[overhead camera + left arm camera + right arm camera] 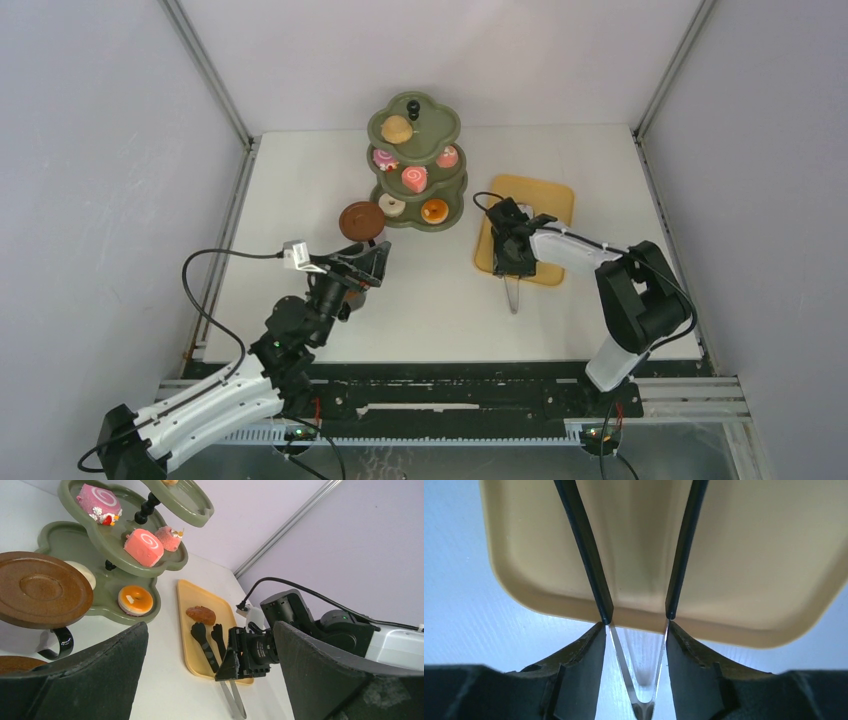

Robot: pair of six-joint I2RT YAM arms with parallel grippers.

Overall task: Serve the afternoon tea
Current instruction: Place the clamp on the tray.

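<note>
The olive-green three-tier stand stands at the back centre with a brown bun on top, pink swirl cakes in the middle and donuts at the bottom. A brown saucer sits in front of its left side, over a dark handle. My left gripper is open and empty just before the saucer. My right gripper is shut on the black tongs, fingers against both metal arms. The tong tips lie on the tray beside a brown bun.
The flat orange-yellow tray lies right of the stand, its near edge under my right gripper. The tongs' metal end sticks out over the white table toward me. Grey walls and frame posts close in the sides and back.
</note>
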